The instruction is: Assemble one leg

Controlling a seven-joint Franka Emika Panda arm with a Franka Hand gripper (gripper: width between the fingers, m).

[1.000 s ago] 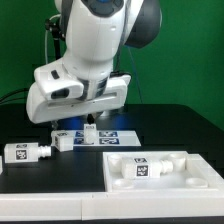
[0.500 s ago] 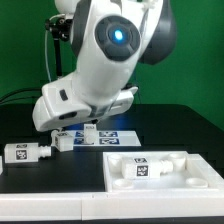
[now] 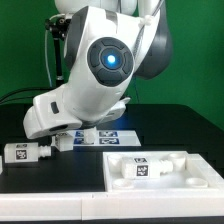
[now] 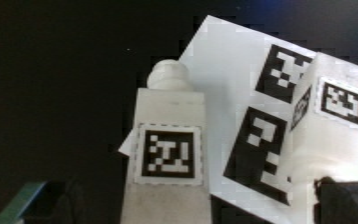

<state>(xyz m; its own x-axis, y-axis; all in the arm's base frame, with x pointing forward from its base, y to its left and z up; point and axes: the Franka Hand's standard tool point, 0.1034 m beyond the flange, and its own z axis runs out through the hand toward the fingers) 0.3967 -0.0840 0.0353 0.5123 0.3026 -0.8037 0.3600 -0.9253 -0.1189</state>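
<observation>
In the wrist view a white leg (image 4: 167,140) with a black-and-white tag lies on the black table beside the marker board (image 4: 291,90). My gripper (image 4: 185,205) is open above it. One dark fingertip (image 4: 25,200) shows on one side of the leg and the other (image 4: 345,195) over the marker board; neither touches the leg. In the exterior view the arm's body hides the gripper. A white tagged piece (image 3: 62,140) shows under the arm, likely this leg. A second leg (image 3: 25,152) lies at the exterior view's left.
A wide flat white rimmed panel (image 3: 120,178) lies at the front on the exterior view's right, with a tagged white part (image 3: 143,170) in it. The marker board (image 3: 110,133) lies behind it, under the arm. A green wall stands at the back.
The arm has rotated and its wrist housing has moved lower and toward the exterior view's left. The parts on the table have not moved.
</observation>
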